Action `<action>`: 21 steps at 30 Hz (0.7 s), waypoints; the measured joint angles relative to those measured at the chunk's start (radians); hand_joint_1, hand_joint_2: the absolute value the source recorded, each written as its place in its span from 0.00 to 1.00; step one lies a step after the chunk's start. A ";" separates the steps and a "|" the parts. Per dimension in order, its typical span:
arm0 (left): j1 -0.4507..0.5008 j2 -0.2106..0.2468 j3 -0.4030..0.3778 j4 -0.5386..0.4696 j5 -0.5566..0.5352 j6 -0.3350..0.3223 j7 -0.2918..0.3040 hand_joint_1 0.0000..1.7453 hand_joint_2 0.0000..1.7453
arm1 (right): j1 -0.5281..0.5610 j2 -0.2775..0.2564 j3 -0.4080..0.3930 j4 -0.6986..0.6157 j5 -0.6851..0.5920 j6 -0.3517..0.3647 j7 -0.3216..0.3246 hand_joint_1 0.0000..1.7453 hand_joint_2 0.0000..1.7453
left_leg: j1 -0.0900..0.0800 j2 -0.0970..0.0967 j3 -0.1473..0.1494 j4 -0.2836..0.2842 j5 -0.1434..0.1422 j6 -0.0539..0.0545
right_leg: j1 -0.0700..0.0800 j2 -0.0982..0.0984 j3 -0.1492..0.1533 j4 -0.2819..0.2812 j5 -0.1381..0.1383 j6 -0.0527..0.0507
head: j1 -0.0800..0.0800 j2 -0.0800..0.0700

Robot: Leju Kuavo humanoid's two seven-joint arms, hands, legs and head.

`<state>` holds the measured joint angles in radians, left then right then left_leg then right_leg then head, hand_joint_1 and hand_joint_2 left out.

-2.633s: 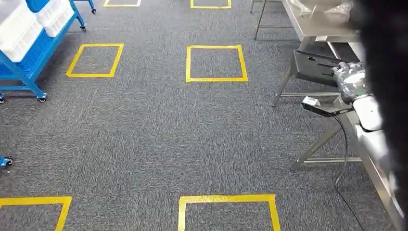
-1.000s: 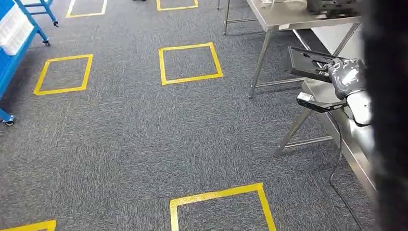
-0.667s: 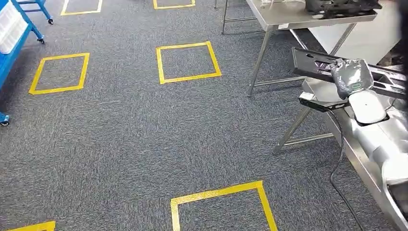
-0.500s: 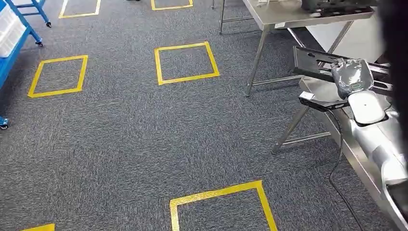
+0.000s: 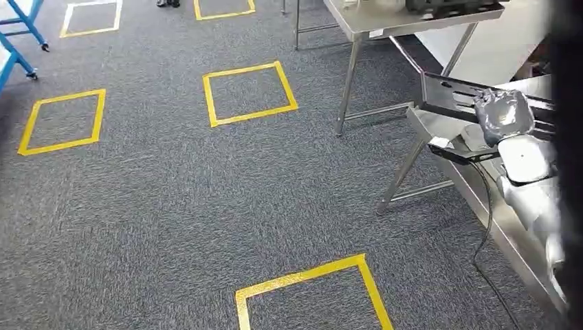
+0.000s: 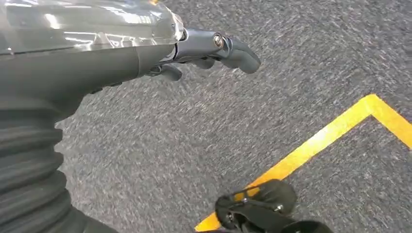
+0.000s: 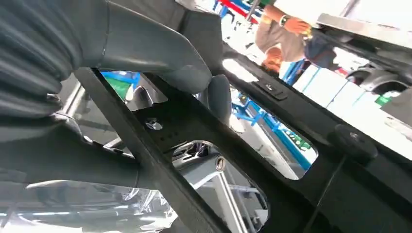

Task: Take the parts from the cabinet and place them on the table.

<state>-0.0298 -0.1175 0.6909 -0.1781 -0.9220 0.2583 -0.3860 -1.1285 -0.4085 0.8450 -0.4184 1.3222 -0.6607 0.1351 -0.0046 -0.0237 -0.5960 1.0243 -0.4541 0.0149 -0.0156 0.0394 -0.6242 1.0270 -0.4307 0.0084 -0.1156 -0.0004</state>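
Note:
My right hand [image 5: 505, 117], wrapped in clear plastic, grips a flat black part [image 5: 447, 93] with cut-outs at the right of the head view. In the right wrist view the thumb [image 7: 194, 73] presses on the black part [image 7: 204, 131], which crosses the picture. A steel table [image 5: 385, 24] stands at the back right, with another black part [image 5: 447, 5] lying on it. My left hand [image 6: 204, 51] hangs over the grey carpet with its fingers apart, holding nothing.
Yellow tape squares [image 5: 247, 93] mark the grey carpet. A blue cart [image 5: 20, 34] stands at the far left. A lower steel frame [image 5: 440, 127] and a black cable [image 5: 485, 234] are close on my right. A person [image 7: 286, 34] stands beyond the part.
The camera has moved: the whole floor has slid left and the steel table has come further into the picture. My right hand still holds the black part.

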 joint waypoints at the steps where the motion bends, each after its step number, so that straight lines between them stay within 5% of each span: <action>1: 0.001 0.000 0.000 0.000 0.000 0.000 0.000 0.00 1.00 | 0.004 -0.004 0.000 -0.001 -0.001 -0.001 -0.001 1.00 1.00 | -0.002 0.001 -0.001 0.000 0.001 0.003 | -0.001 0.003 -0.002 -0.002 0.003 0.006 | 0.000 0.000; 3: 0.000 0.000 0.000 0.000 -0.002 0.000 0.001 0.00 1.00 | 0.013 -0.014 0.000 -0.002 -0.004 -0.004 -0.001 1.00 1.00 | -0.005 0.005 0.000 -0.011 0.009 0.017 | -0.007 0.008 -0.002 -0.006 0.006 0.021 | 0.000 0.000; 5: 0.000 0.000 -0.004 0.000 -0.010 -0.001 0.003 0.00 1.00 | 0.018 -0.030 -0.002 -0.010 -0.008 -0.005 -0.003 1.00 1.00 | -0.001 0.014 0.005 -0.027 0.022 0.032 | -0.008 -0.019 -0.023 0.040 -0.037 0.026 | 0.000 0.000; 7: 0.003 0.000 -0.007 0.000 -0.022 0.000 0.008 0.00 1.00 | 0.021 -0.038 -0.003 -0.016 -0.008 -0.008 -0.003 1.00 1.00 | -0.003 0.018 0.003 -0.027 0.023 0.036 | -0.008 -0.025 -0.089 0.188 -0.111 0.032 | 0.000 0.000; 9: 0.006 0.000 -0.017 0.000 -0.032 0.004 0.018 0.00 1.00 | 0.034 -0.043 -0.003 -0.018 -0.003 -0.008 -0.013 1.00 1.00 | -0.003 0.025 0.003 -0.026 0.022 0.036 | -0.008 -0.026 -0.138 0.290 -0.136 0.036 | 0.000 0.000; 11: 0.007 0.000 -0.020 0.000 -0.031 0.006 0.027 0.00 1.00 | 0.041 -0.047 -0.005 -0.019 -0.003 -0.009 -0.021 1.00 1.00 | -0.003 0.030 0.003 -0.023 0.020 0.034 | -0.011 -0.032 -0.103 0.219 -0.082 0.038 | 0.000 0.000; 13: 0.011 0.000 -0.020 0.000 -0.026 0.007 0.035 0.00 1.00 | 0.040 -0.057 -0.010 -0.028 -0.007 -0.009 -0.033 1.00 1.00 | -0.003 0.035 0.003 -0.012 0.013 0.027 | -0.010 -0.054 -0.005 0.040 -0.002 0.034 | 0.000 0.000; 14: 0.012 0.003 -0.020 0.000 -0.025 0.007 0.035 0.00 1.00 | 0.038 -0.062 -0.015 -0.033 -0.013 -0.007 -0.043 1.00 1.00 | -0.008 0.036 0.001 -0.008 0.009 0.021 | -0.003 -0.071 0.015 0.003 -0.019 0.030 | 0.000 0.000; 17: 0.016 0.008 -0.020 0.000 -0.024 0.006 0.037 0.00 1.00 | 0.033 -0.076 -0.023 -0.051 -0.029 0.007 -0.077 1.00 1.00 | -0.010 0.041 -0.001 -0.007 0.007 0.011 | 0.004 -0.054 0.010 0.002 -0.013 0.011 | 0.000 0.000; 19: 0.017 0.010 -0.020 0.000 -0.024 0.006 0.038 0.00 1.00 | 0.030 -0.081 -0.028 -0.063 -0.033 0.016 -0.089 1.00 1.00 | -0.010 0.042 -0.004 0.001 -0.001 -0.002 | -0.006 -0.049 0.014 -0.009 -0.005 -0.004 | 0.000 0.000; 21: 0.021 0.011 -0.020 0.000 -0.023 0.006 0.039 0.00 1.00 | 0.020 -0.079 -0.029 -0.071 -0.035 0.021 -0.095 1.00 1.00 | -0.005 0.032 -0.044 0.102 -0.070 -0.012 | -0.006 -0.044 0.013 -0.010 -0.004 -0.016 | 0.000 0.000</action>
<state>-0.0085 -0.1068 0.6710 -0.1781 -0.9453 0.2644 -0.3468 -1.1081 -0.4875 0.8160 -0.4894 1.2875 -0.6394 0.0404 -0.0100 0.0087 -0.6396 1.1264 -0.5239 0.0027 -0.0212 -0.0048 -0.6109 1.0171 -0.4343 -0.0078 -0.1156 -0.0007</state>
